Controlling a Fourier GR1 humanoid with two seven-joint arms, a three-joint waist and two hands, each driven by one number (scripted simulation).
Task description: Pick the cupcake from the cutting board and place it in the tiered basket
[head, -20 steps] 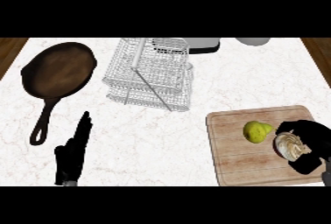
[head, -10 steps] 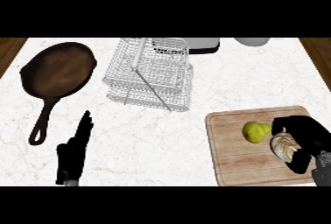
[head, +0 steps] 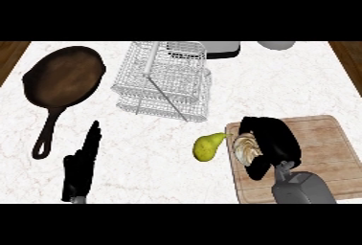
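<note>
The cupcake [head: 246,147], pale with swirled frosting, sits at the left edge of the wooden cutting board [head: 322,143]. My right hand [head: 274,139] is curled round it from the right and hides part of it. I cannot tell whether the cupcake is lifted off the board. The white wire tiered basket [head: 166,79] stands at the back centre of the counter, well apart from the hand. My left hand [head: 80,160] rests open at the lower left, fingers pointing up.
A yellow-green pear [head: 205,146] lies on the marble just left of the board, close to the cupcake. A dark cast-iron skillet [head: 62,82] lies at the left. A grey appliance [head: 222,48] and a grey bowl [head: 276,45] stand along the back edge.
My right hand has moved left across the board with the cupcake in it. The pear has shifted left off the board onto the counter. The left hand has not moved.
</note>
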